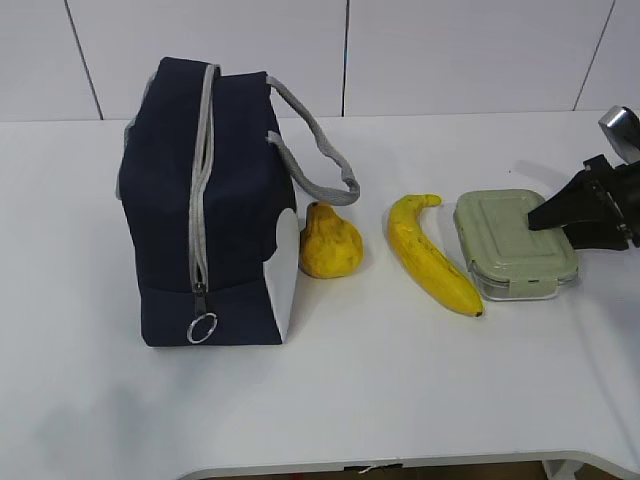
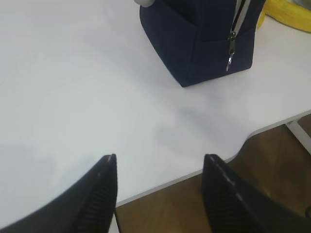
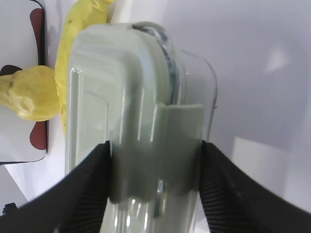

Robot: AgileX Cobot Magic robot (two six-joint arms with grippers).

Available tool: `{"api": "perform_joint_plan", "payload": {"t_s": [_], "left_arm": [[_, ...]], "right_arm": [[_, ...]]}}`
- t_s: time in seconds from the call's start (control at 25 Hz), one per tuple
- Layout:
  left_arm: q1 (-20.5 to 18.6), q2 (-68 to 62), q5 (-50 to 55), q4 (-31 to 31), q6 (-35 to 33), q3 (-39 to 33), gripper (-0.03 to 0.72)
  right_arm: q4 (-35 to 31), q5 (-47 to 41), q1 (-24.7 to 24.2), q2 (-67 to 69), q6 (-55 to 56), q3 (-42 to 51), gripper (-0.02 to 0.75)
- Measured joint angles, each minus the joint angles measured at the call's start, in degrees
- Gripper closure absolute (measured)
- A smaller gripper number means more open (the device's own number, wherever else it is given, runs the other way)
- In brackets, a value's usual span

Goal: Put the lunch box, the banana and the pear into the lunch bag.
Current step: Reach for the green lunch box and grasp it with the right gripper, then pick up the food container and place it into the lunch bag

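Seemingly the right pincer is pinching the lunch box by its end clip, beside the banana and pear, right of the zipped lunch bag; it needs unzipping first, the left pincer spread idle.

The lunch bag is matt navy cloth with grey webbing handles and a metal ring pull. The lunch box is glossy clear plastic under a smooth sage lid. The claw fingers are black, ribbed, matt. The white surface is smooth.
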State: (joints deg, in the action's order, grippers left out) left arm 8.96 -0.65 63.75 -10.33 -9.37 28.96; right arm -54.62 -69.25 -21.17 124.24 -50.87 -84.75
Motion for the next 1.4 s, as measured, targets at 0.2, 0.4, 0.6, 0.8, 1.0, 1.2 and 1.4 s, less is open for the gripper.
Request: {"api": "perform_joint_plan", "payload": {"t_s": [0.2, 0.4, 0.6, 0.8, 1.0, 1.2, 1.4], "left_arm": [[0.0, 0.0, 0.0, 0.0, 0.0, 0.0, 0.288], [0.0, 0.0, 0.0, 0.0, 0.0, 0.0, 0.288], [0.0, 0.0, 0.0, 0.0, 0.0, 0.0, 0.288], [0.0, 0.0, 0.0, 0.0, 0.0, 0.0, 0.3], [0.0, 0.0, 0.0, 0.0, 0.0, 0.0, 0.305], [0.0, 0.0, 0.0, 0.0, 0.0, 0.0, 0.305], [0.0, 0.0, 0.0, 0.0, 0.0, 0.0, 0.316]], "right_arm": [[-0.1, -0.14, 0.0, 0.0, 0.11, 0.0, 0.317], [-0.38, -0.14, 0.0, 0.0, 0.79, 0.0, 0.351], [-0.38, -0.25, 0.0, 0.0, 1.08, 0.0, 0.353], [-0.38, -0.35, 0.0, 0.0, 2.03, 0.0, 0.353], [-0.38, -0.35, 0.0, 0.0, 4.12, 0.0, 0.355], [-0.38, -0.35, 0.0, 0.0, 5.39, 0.0, 0.357], [-0.38, -0.35, 0.0, 0.0, 6.89, 0.0, 0.357]]}}
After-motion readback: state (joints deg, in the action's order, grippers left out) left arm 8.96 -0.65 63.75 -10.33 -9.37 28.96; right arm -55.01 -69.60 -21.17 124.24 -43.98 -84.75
